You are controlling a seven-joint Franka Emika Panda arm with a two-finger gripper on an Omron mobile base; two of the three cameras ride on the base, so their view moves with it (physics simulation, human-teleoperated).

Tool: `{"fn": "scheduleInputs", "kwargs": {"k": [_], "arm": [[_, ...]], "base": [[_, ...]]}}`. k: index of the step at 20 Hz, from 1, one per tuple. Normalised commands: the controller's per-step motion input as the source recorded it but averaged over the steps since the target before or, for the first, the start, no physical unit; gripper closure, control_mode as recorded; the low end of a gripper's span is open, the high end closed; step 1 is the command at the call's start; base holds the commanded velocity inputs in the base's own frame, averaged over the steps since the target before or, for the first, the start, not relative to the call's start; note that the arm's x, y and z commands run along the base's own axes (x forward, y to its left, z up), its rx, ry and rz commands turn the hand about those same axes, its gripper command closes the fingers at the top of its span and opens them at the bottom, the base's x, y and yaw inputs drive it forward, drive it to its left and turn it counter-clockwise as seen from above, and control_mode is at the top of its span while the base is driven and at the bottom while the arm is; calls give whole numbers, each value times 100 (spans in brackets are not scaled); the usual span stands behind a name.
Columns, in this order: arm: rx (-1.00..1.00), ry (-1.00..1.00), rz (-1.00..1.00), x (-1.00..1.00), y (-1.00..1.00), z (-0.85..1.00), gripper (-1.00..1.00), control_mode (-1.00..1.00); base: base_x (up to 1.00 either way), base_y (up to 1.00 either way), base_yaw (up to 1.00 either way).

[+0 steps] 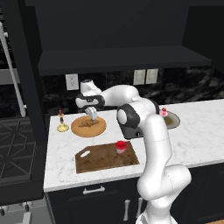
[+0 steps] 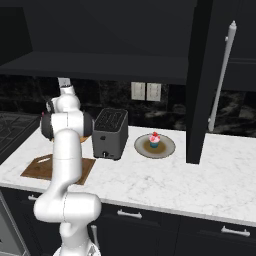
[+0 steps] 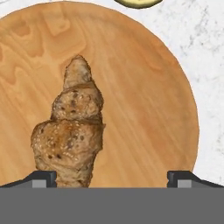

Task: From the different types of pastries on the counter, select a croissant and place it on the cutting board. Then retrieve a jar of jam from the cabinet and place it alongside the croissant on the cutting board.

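Item: croissant [image 3: 70,135] — we find it lying on the round light-wood plate [image 1: 99,128], toward the back left of the counter [image 1: 197,131]. Gripper [image 1: 91,113]: poised just above the plate with its jaws spread wide, grasping nothing; in the hand view one fingertip [image 3: 41,178] sits by the pastry's broad end, the other [image 3: 181,178] well clear. Cutting board [image 1: 100,159]: near the counter's front edge, carrying the jar of jam [image 1: 120,146] at its back right. Cupcake [image 2: 154,140] — on a dark plate [image 2: 167,150] right of the toaster [image 2: 111,132]. A yellow candle holder [image 1: 62,127] stands left of the wooden plate.
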Motion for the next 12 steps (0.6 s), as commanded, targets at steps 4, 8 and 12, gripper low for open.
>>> {"fn": "scheduleInputs", "kwargs": {"k": [4,8,12], "arm": [[0,4,-9,-9,0,0,-100,-100],[0,10,-10,-19,-1,0,-100,-100],[0,3,-11,-21,-1,-2,-100,-100]], "base": [[0,0,0],[0,0,0],[0,0,0]]}}
